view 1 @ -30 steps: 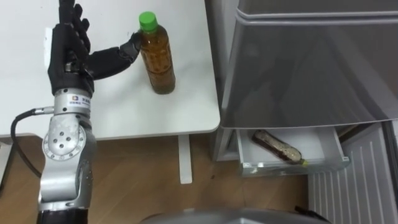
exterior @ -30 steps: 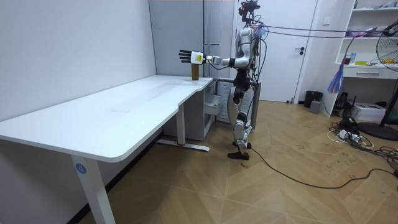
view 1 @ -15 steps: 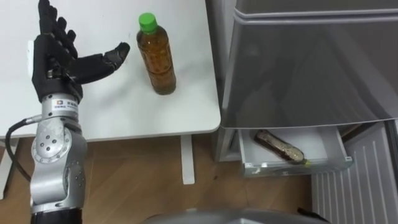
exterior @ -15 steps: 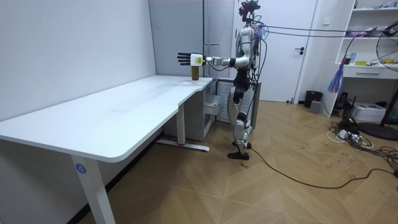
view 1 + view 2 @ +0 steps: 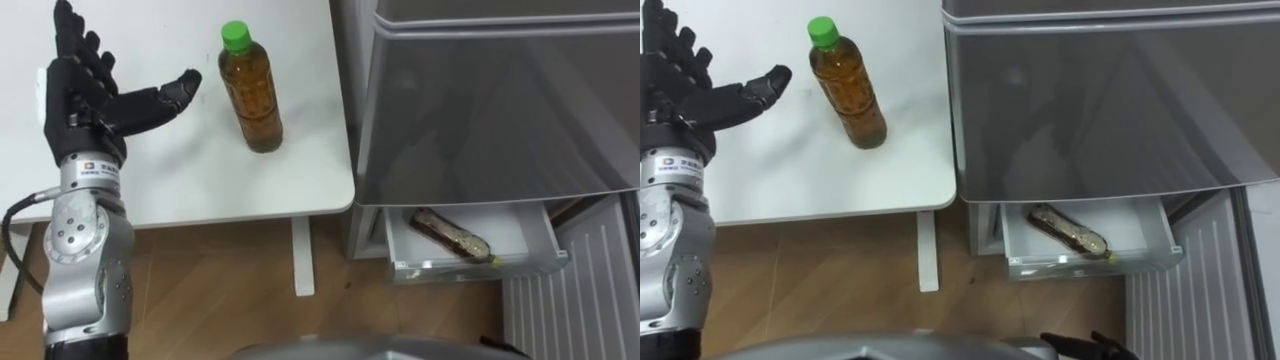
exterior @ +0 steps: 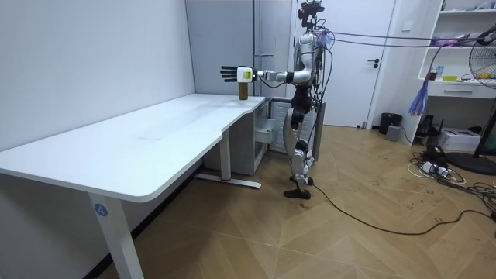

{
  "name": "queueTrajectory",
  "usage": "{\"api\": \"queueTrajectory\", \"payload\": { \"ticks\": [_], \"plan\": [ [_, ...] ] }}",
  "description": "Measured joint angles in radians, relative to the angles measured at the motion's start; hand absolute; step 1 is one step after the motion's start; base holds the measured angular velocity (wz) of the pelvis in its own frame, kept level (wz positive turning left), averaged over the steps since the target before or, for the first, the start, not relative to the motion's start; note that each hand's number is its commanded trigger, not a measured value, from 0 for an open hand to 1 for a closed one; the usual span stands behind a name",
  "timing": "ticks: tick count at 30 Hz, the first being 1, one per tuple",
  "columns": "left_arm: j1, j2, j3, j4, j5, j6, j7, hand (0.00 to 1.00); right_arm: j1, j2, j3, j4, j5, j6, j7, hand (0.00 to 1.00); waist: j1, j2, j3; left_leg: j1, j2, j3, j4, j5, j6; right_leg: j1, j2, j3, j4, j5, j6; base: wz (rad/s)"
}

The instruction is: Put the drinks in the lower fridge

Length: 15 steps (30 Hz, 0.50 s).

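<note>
A tea bottle [image 5: 252,95] with a green cap stands upright on the white table [image 5: 200,175], near its right edge. My left hand [image 5: 85,95] hovers open to the left of it, thumb pointing at the bottle with a gap between them. The lower fridge drawer [image 5: 470,268] is pulled out, and a second bottle [image 5: 448,236] lies on its side inside. My right hand [image 5: 1085,345] shows low at the bottom edge, in front of the drawer. In the room view I stand at the table's far end with my left hand [image 6: 229,73] stretched out over the bottle [image 6: 243,91].
The grey fridge [image 5: 500,100] stands right against the table's right edge, with its upper door closed. Wooden floor lies below the table's front edge. The table's leg [image 5: 303,255] stands just left of the drawer.
My left hand has drawn back to the left, away from the bottle; a second ago its thumb touched the bottle. The bottle has stayed in place.
</note>
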Motion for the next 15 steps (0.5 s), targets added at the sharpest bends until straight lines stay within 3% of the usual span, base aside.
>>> {"api": "queueTrajectory", "payload": {
  "ticks": [15],
  "plan": [
    [0.002,0.003,-0.031,0.001,-0.02,0.019,-0.151,0.0,0.0,-0.011,0.006,0.001,0.0,0.012,0.021,0.0,0.003,0.003,-0.0007,0.004,0.0,-0.001,0.002,0.0,0.0,0.008,0.0,0.0,-0.002,0.0,0.0,0.0]
  ]
}}
